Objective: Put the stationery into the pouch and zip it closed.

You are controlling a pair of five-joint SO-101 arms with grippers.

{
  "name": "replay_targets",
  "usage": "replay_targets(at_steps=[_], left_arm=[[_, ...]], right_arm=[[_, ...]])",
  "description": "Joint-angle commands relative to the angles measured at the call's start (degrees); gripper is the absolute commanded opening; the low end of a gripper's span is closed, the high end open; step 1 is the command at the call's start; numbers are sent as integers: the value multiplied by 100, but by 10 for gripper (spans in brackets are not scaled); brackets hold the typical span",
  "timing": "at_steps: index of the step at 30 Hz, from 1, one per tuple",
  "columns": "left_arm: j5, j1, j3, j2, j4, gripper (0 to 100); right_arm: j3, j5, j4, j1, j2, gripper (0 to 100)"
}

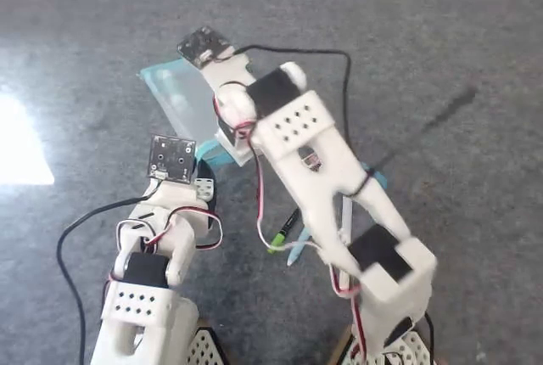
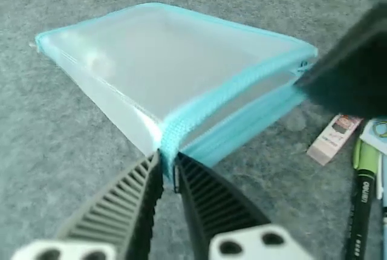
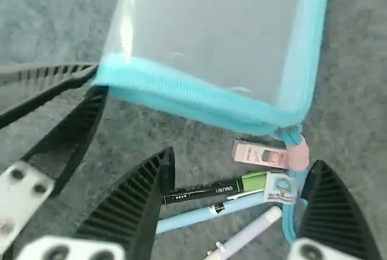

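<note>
L hand [image 2: 168,162] pinches pouch [image 2: 163,60] corner

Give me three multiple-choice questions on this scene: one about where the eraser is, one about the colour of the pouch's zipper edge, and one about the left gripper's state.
1. Where does the eraser lie?
A: inside the pouch
B: on the table beside the pouch
C: on top of the pouch

2. What colour is the pouch's zipper edge?
A: red
B: yellow
C: light blue

3. How is the left gripper?
A: shut on the pouch's corner
B: wide open
C: shut on nothing

Answers:
1 B, it lies on the grey table just outside the pouch's end.
2 C, the trim is light blue in both wrist views.
3 A, its fingers pinch the corner of the zipper edge.
</note>
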Motion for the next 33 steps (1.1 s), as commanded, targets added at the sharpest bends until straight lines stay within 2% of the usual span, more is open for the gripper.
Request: replay_targets(at_steps=[1, 4, 7, 9, 14, 17, 22, 28, 30, 33], left_arm=[[-44, 9, -251, -26, 26, 12], [-44, 9, -251, -26, 35, 12], [-44, 9, -251, -26, 35, 12], [-44, 0, -251, -26, 26, 12], [-44, -79, -251, -26, 9, 12], [-44, -193, -251, -26, -9, 12], [-44, -202, -251, -26, -9, 12], [-44, -211, -224, -26, -9, 12], [-44, -211, -215, -26, -9, 12], [-44, -211, -215, -26, -9, 12]], right_arm=[[-343, 44, 251, 145, -1086, 330], [-123, 158, 470, 602, -1525, 329], [993, 290, 418, 1103, -1842, 329], [2242, 360, 40, 1341, -2097, 329], [5697, 360, -1727, 1745, -3222, 329], [6989, 352, -2316, 1719, -3714, 329], [7771, 352, -2369, 1385, -3688, 329], [7833, 343, -2730, 1385, -2914, 326], [7842, 343, -2888, 1385, -2571, 286], [7842, 343, -3196, 1385, -2105, 165]])
